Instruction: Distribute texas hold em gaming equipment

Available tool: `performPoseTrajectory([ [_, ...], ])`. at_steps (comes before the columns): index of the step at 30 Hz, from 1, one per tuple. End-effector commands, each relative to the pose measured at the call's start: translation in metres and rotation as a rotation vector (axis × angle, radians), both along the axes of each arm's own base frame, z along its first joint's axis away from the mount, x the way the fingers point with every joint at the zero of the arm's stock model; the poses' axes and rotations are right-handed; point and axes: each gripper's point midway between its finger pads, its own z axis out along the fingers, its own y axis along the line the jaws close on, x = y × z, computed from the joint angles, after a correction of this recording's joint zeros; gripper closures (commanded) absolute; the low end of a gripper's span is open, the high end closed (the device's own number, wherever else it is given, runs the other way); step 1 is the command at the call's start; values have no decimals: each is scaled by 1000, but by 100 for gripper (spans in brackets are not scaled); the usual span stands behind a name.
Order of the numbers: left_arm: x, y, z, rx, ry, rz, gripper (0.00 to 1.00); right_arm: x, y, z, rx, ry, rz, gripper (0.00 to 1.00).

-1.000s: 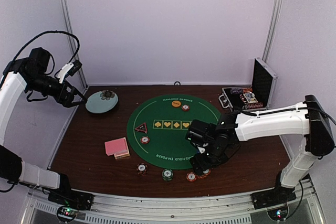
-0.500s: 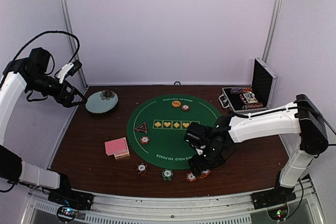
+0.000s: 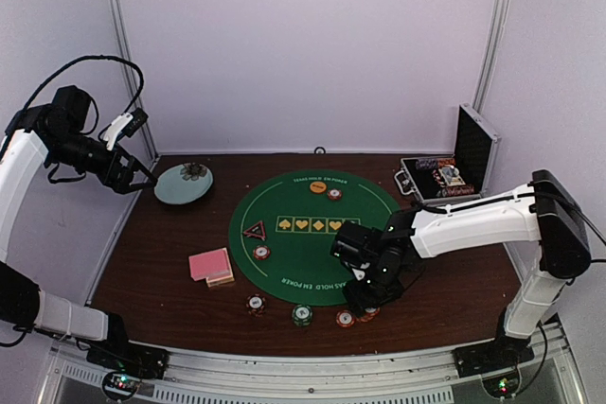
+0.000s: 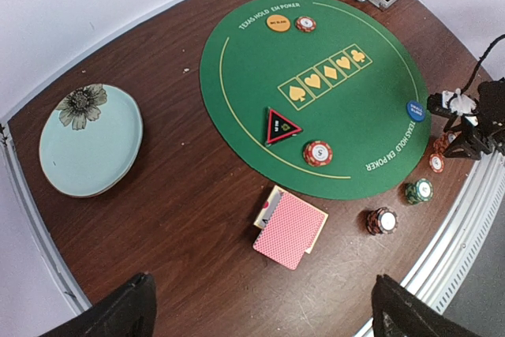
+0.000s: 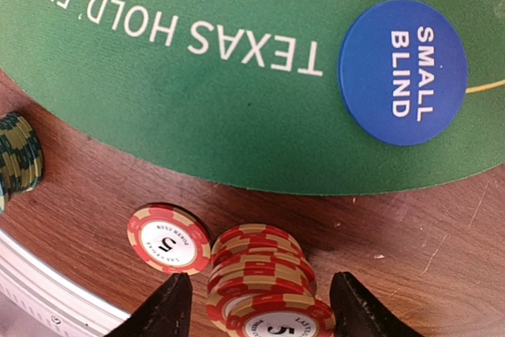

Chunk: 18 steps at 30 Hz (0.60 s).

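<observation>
Since a moment ago the right arm has drawn in a little toward the middle of the near edge, and its right hand (image 5: 260, 309) has narrowed around a stack of red chips (image 5: 264, 274). The fingers stand on either side of that stack. A sliver of wood shows on one side, so the hand looks open and closing rather than gripping. The stack leans slightly and sits on the bare bench (image 3: 161, 300), just off the rim of the green mat (image 5: 237, 116). Coming straight down over it lets both fingers meet the chip edges at once, which should keep the leaning pile from toppling.

A single red chip (image 5: 169, 239) lies flat just beside the stack, close enough for a finger to nudge. A green stack (image 5: 16, 165) stands farther along the edge, and a dark stack (image 4: 382, 221) beyond that. On the mat, the blue disc (image 5: 403, 72) rests near the rim on this side. The orange disc (image 4: 278, 23) sits with a red chip at the far side. The triangle marker (image 4: 281, 125) has another red chip (image 4: 317, 152) near it. The pink cards (image 4: 290, 229) lie off the mat.

The left hand (image 4: 264, 313) hangs wide open and empty, high near the plate (image 4: 47, 155) and out of the way. The case (image 3: 473, 144) stands open at the far right.
</observation>
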Motion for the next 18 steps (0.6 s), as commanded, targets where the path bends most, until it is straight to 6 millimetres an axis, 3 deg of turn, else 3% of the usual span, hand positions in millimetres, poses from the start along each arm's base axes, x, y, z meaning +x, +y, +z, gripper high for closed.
performPoseTrajectory([
  [1,6,0,15,-2,-64,-2,2,2,-4,-3,-20,0,-11,37],
  [18,5,1,13,4,-63,0,2,5,-2,3,-35,-15,-4,56],
])
